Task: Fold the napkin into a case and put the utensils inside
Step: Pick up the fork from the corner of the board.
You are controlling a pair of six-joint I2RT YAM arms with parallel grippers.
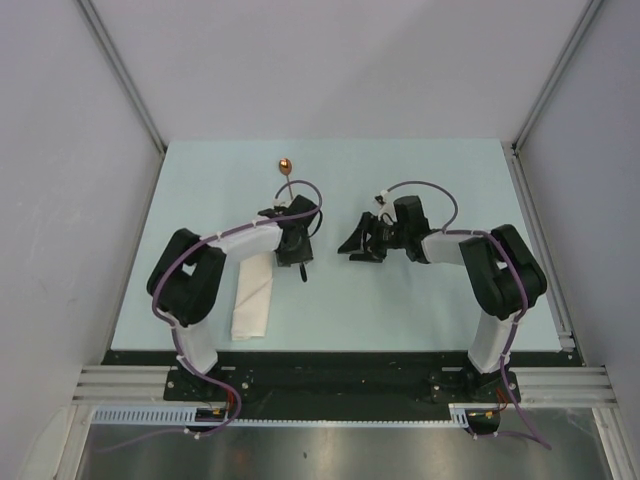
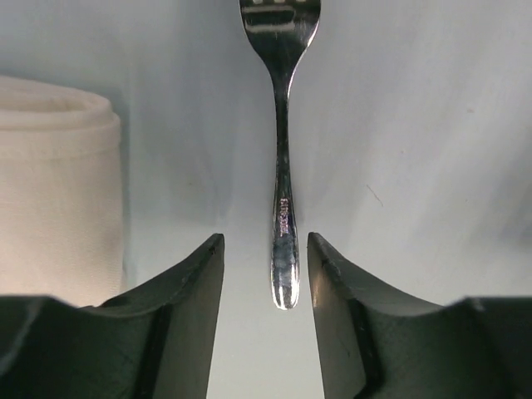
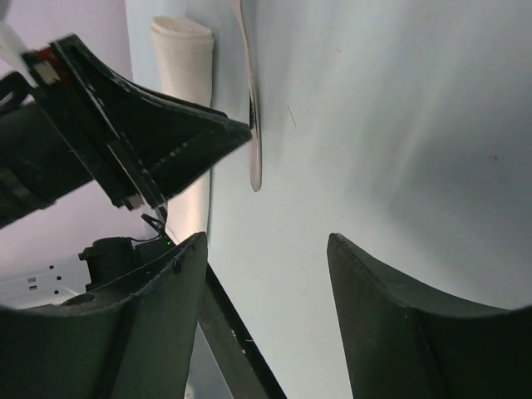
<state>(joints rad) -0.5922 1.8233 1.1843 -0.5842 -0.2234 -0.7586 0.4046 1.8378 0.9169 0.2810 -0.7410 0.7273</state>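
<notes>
The napkin, folded into a narrow cream case [image 1: 252, 295], lies at the left; its rounded end shows in the left wrist view [image 2: 54, 174] and the right wrist view [image 3: 184, 58]. The silver fork [image 2: 283, 166] lies flat on the table. My left gripper [image 2: 266, 241] is open, with the fork's handle end between its fingers, touching neither. In the top view the left gripper [image 1: 292, 252] hides most of the fork. The copper-bowled spoon [image 1: 285, 166] lies farther back. My right gripper [image 1: 358, 242] is open and empty, facing the left gripper [image 3: 125, 141] and the fork handle [image 3: 254, 141].
The pale blue table [image 1: 420, 300] is bordered by a black strip and metal rails at the near edge [image 1: 340, 385]. White walls enclose the back and both sides.
</notes>
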